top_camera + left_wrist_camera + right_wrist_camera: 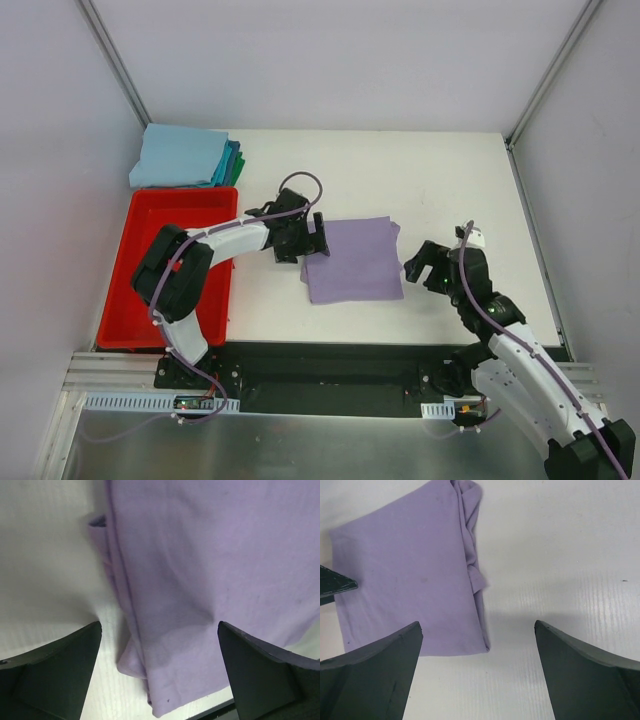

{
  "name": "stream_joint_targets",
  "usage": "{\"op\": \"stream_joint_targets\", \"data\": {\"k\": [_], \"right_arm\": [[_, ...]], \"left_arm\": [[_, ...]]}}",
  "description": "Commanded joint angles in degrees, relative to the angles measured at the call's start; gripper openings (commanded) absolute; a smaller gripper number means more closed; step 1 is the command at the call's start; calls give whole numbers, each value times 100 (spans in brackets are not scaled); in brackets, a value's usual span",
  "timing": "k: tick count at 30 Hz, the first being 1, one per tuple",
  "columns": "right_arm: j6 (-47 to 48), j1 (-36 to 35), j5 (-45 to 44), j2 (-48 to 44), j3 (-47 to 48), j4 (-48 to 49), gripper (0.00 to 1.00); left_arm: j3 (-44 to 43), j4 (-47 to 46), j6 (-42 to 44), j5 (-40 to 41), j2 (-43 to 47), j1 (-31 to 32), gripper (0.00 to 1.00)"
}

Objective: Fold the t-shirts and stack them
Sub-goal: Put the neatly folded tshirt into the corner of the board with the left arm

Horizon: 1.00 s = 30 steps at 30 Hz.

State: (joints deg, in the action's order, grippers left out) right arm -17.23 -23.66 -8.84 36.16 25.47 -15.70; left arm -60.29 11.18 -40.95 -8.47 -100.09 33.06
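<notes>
The purple shirt (355, 260) lies folded on the bench (450, 180), under the left jaws and beside the right jaws. Both pairs are wide apart. Folding looks done; next, pinch it and carry it to the stack (185, 157).

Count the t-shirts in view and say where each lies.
4. The lavender t-shirt lies folded in the middle. The light blue t-shirt tops a stack at the far-left corner, with the teal t-shirt and green t-shirt showing as edges beneath; more may be hidden.
</notes>
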Motion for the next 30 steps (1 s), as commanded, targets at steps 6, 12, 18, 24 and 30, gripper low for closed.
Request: {"op": "stream_joint_targets", "data": {"k": [6, 12, 18, 24, 30], "right_arm": [[229, 90, -144, 321, 142, -82, 96], [229, 133, -249, 277, 98, -73, 96], [247, 160, -250, 286, 81, -73, 96], [264, 178, -241, 304, 81, -73, 96], [282, 204, -276, 277, 63, -82, 96]], "left_arm": [[-97, 95, -185, 301, -353, 420, 92], [-307, 384, -212, 609, -625, 579, 82], [-553, 762, -308, 1031, -976, 719, 77], [-1010, 1237, -300, 1400, -1521, 930, 56], [-1424, 1466, 60, 1865, -1900, 1088, 16]]}}
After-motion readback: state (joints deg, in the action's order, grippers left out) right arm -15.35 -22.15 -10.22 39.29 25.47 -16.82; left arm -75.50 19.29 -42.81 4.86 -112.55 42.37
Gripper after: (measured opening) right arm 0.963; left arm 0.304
